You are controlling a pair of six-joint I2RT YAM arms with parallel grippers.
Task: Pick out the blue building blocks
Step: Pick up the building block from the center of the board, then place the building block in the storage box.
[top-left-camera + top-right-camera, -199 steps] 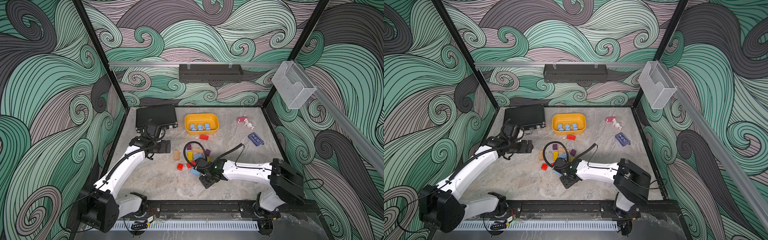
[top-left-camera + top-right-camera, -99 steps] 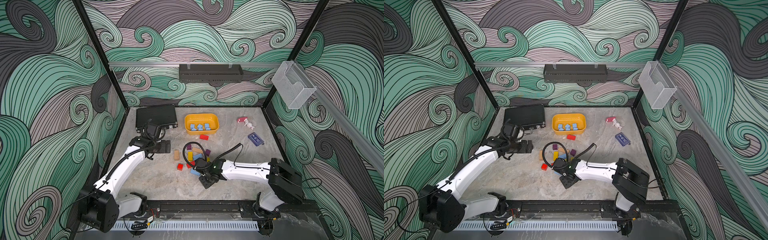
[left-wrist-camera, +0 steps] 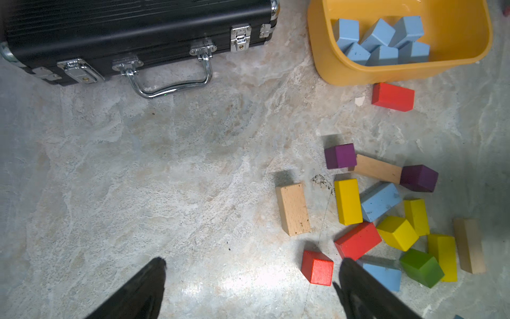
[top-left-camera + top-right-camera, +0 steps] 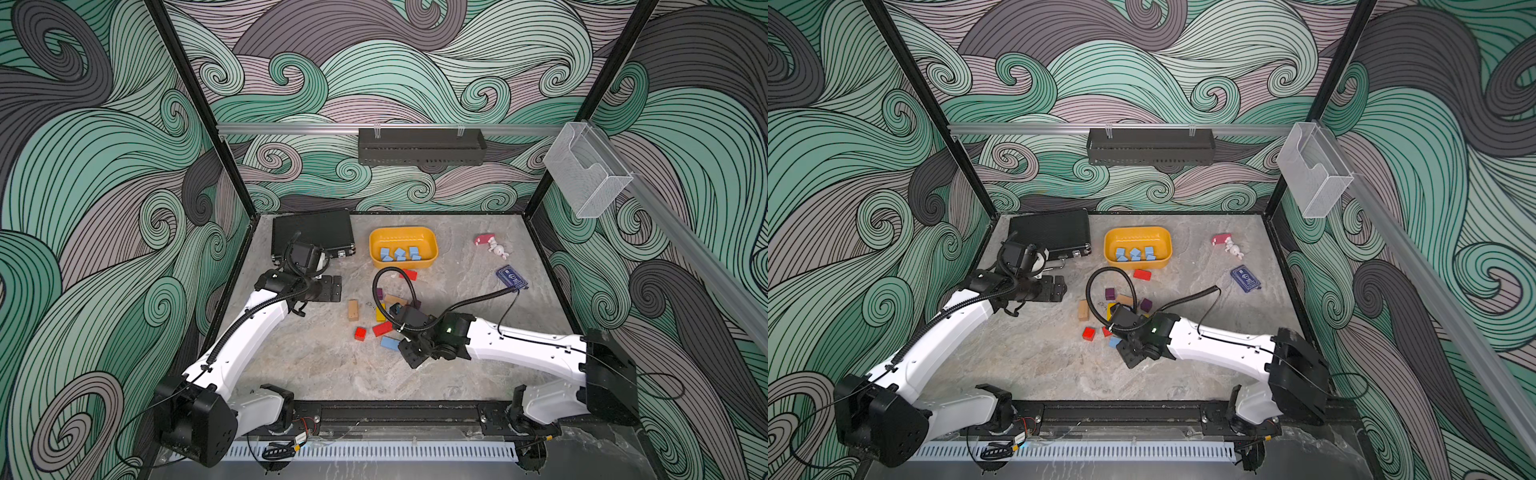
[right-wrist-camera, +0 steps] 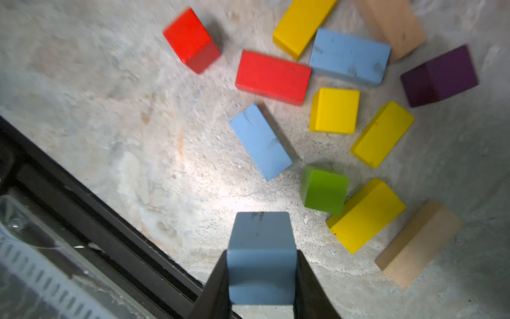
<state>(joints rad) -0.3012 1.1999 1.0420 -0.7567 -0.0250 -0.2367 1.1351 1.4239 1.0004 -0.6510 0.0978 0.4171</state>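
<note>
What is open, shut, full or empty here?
Black case: lid shut.
Yellow tub: upright, holding blue cubes.
Left gripper: open, empty.
Right gripper: shut on a blue block.
Two blue bars: lying flat, not picked yet.

Over the last second the right gripper (image 5: pixel 261 255) pulls its jaws in the final bit. They now press flat against 2 opposite faces of 1 blue block (image 5: pixel 260 243), which fills the gap between them in the right wrist view. In both top views the right arm's black elbow joint (image 4: pixel 609 370) sits a little farther out to the robot's right than in the earlier pictures.
</note>
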